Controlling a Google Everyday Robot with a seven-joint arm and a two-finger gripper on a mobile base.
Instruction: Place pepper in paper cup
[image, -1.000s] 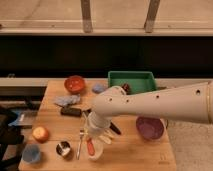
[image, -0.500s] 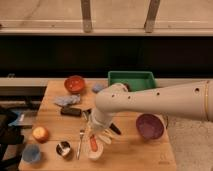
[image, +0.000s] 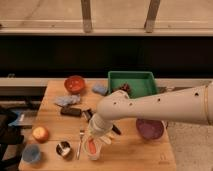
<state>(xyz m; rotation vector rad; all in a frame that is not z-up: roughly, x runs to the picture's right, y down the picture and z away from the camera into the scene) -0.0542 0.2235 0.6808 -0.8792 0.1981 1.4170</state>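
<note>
The red-orange pepper (image: 91, 146) shows near the table's front edge, right of the fork (image: 80, 142). A pale round shape around it looks like the paper cup (image: 97, 153); only a short part of the pepper shows, and it seems to hang from my gripper over that cup. My white arm reaches in from the right. My gripper (image: 96, 139) hangs right over the pepper and the cup and covers their upper part.
On the wooden table (image: 130, 155): a metal cup (image: 63, 148), a blue cup (image: 31, 153) and an apple (image: 40, 133) at front left. A red bowl (image: 75, 83), a blue cloth (image: 67, 100) and a green bin (image: 132, 82) stand behind. A purple bowl (image: 150, 128) sits right.
My arm has come down. My gripper now sits lower, right over the pepper and the pale cup. The other things have not moved.
</note>
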